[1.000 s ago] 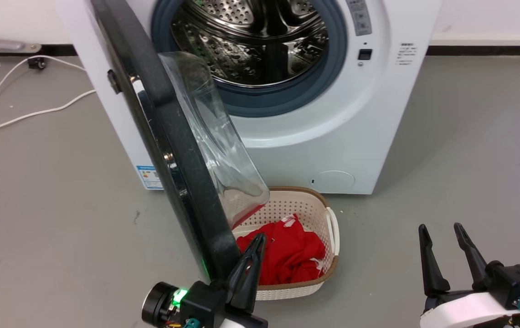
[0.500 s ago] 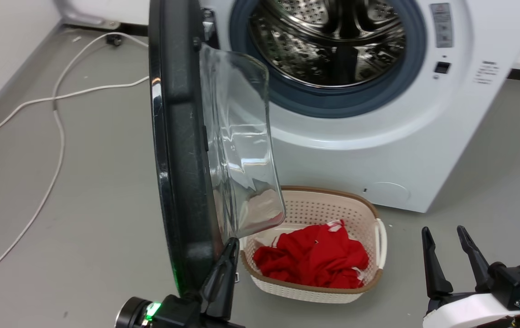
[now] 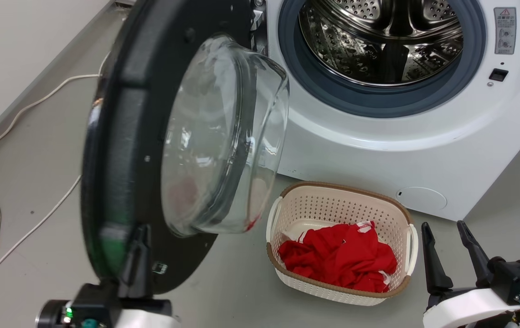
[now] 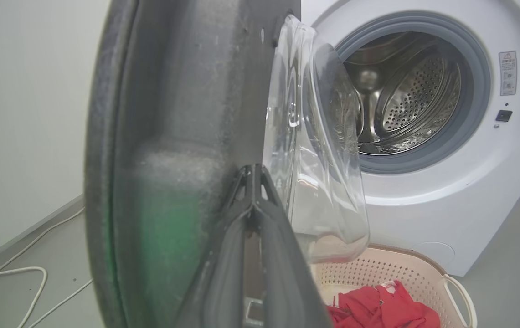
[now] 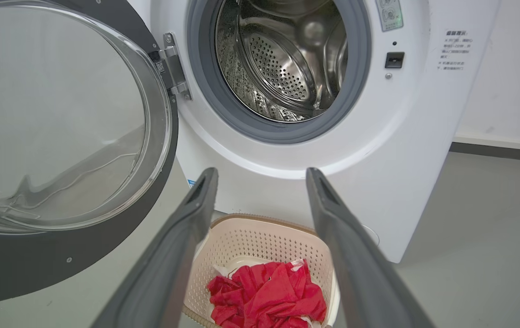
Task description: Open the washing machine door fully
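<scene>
Washing machine ahead of me, drum exposed. Washing machine door stands wide open at my left, glass bowl facing me. Left gripper low, pointing forward, fingers together, tips on the door's inner face. Right gripper idle beside the basket, fingers apart; its wrist view shows me the hinge.

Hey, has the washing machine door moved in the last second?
Yes. The washing machine door has swung wider open, leftward away from the washing machine front, though the camera shifted too.
</scene>
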